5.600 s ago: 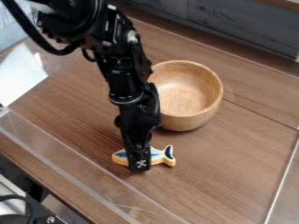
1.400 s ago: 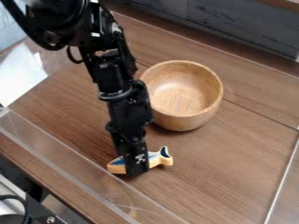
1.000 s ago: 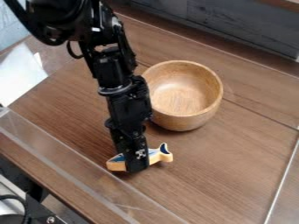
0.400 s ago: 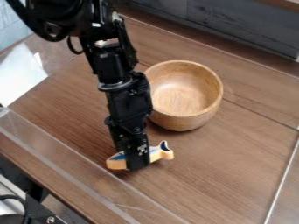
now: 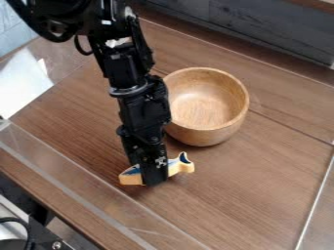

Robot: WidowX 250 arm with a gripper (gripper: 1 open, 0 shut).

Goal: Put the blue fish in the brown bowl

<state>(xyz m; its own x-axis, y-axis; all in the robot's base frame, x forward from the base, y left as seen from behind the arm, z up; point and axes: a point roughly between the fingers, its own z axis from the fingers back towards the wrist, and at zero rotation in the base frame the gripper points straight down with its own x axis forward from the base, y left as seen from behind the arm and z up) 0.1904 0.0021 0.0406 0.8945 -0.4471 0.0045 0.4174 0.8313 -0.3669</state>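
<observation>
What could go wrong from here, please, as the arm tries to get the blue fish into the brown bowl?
1. The claw is shut on the blue fish near its middle, with head and tail sticking out; such a small flat toy might twist or slip when lifted.
2. The brown bowl has thick, raised walls; a low carry could knock the fish against the rim.
3. The fish is at the wooden table, so it may drag.

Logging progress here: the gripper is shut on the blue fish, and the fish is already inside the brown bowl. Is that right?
Not quite. The gripper is shut on the blue fish, but the fish is not in the brown bowl; it sits low over the table in front of the bowl, which is empty. The camera view shows this.
</observation>
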